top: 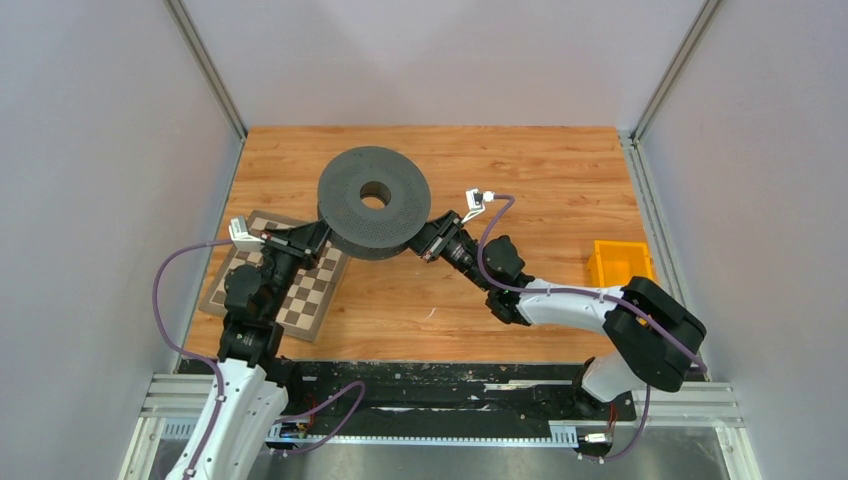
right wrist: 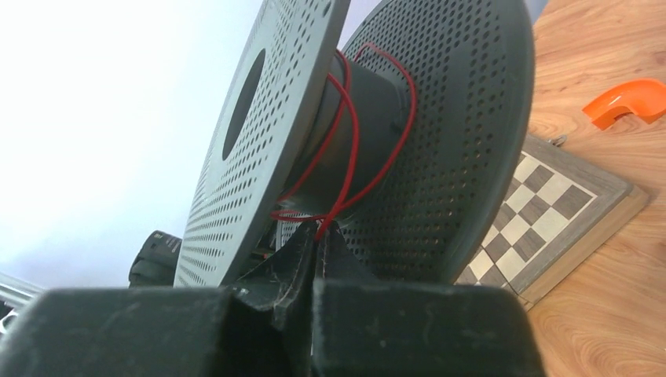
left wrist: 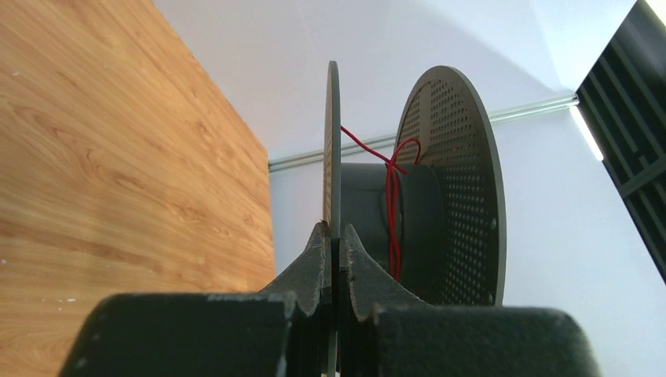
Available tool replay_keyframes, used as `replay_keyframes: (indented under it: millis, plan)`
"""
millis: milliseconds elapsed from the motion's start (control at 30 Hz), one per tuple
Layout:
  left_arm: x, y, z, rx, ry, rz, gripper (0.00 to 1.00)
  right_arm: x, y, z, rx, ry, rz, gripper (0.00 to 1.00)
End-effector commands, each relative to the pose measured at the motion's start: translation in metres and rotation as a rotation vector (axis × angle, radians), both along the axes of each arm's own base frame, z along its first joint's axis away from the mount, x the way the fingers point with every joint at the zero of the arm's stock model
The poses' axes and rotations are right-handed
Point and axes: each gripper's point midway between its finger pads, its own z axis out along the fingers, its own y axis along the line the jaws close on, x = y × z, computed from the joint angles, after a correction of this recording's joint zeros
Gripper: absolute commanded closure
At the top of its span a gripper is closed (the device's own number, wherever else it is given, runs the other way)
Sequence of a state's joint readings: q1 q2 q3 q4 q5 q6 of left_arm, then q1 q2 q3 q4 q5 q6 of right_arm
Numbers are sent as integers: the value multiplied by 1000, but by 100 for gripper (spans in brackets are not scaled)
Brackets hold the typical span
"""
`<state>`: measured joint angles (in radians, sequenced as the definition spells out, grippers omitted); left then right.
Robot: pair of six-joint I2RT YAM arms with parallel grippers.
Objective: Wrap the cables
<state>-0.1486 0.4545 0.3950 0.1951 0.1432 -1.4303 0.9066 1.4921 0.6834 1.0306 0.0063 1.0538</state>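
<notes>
1. My left pincer [left wrist: 335,236]: clamped on the thin edge of one disc of the spool [left wrist: 455,181]. Purpose, as I judge it: to hold the spool steady while winding.
2. My right pincer [right wrist: 320,232]: fingers pressed together on the red wire [right wrist: 355,137], pinched where it leaves the core. Purpose, I judge: to keep it taut and lead it round.
3. Wire: only a few loose turns on the dark core between the two perforated discs, some crossing. I judge the winding hardly started.
4. Spool: held between both arms, hole facing up. It rests on nothing, well above the table.
5. Chessboard [top: 305,290]: flat under my left arm, just beside the spool.
6. Table [top: 560,170]: pale wood grain.
7. Yellow bin [top: 620,262]: at the right edge, well apart.
8. Orange piece [right wrist: 628,98]: curved, beyond the chessboard.
9. Walls [top: 90,150]: plain white panels, metal rails at the corners.
</notes>
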Motion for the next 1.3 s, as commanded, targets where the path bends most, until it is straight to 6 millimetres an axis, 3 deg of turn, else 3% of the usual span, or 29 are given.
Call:
replay_keyframes:
  millis: [0,167,733,1000,1133,1267]
  plan:
    - [-9,12,39,-35,-135,55,100,6,2,8,35,10,-32,96]
    - [-10,13,39,-35,-141,62,100,4,3,-2,1,26,-27,87]
    - [-7,15,38,-44,-145,75,100,-4,-25,-8,-97,17,-94,77]
    - [-6,14,37,-59,-142,66,100,-2,-23,-11,-136,18,-95,76]
    - [-6,13,36,-60,-143,59,100,-1,-18,-12,-140,10,-84,90]
    - [-6,11,31,-68,-137,51,100,-4,-11,7,-97,-58,-52,100]
